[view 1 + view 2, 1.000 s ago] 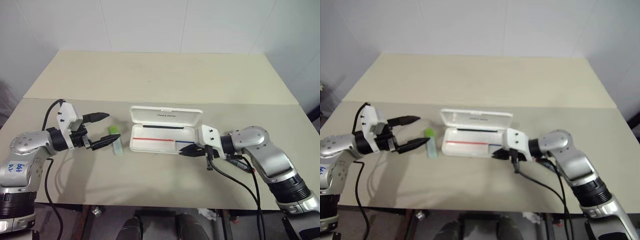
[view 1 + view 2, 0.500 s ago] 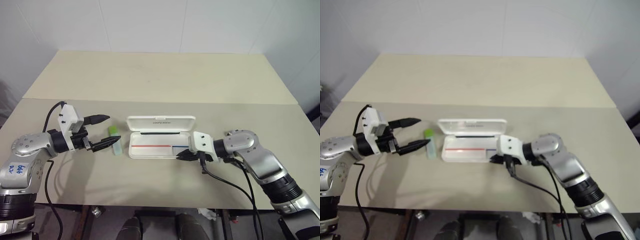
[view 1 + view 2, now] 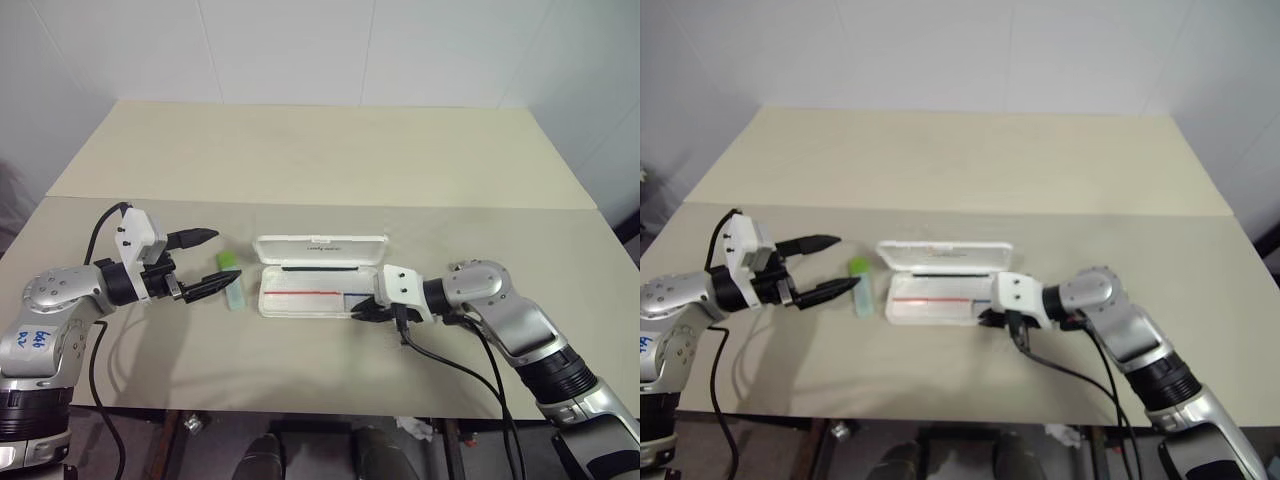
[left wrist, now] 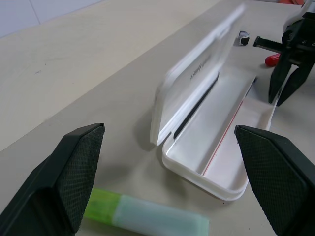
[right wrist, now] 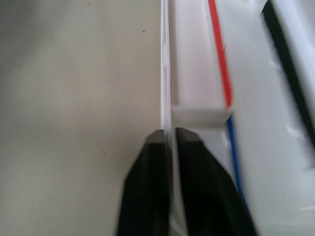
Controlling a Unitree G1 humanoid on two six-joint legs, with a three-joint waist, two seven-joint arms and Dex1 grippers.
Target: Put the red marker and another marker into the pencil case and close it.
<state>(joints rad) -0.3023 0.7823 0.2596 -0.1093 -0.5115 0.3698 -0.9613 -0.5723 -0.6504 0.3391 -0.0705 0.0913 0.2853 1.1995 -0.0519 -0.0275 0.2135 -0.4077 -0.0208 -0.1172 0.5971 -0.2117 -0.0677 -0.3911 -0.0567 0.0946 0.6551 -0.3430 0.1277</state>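
Left eye view has the left gripper [image 3: 204, 262] hovering with jaws spread wide, the green-capped marker [image 3: 231, 280] lying on the table [image 3: 320, 160] just beyond its lower fingertip, and the pencil case [image 3: 318, 290] open past that with its lid raised. Right wrist view shows the right gripper [image 5: 168, 135] with its jaws narrowed on the thin front wall of the case's tray, one finger on each side of it. Left wrist view catches a bit of the red marker [image 4: 272, 60] on the table behind the right gripper's jaws, outside the case.
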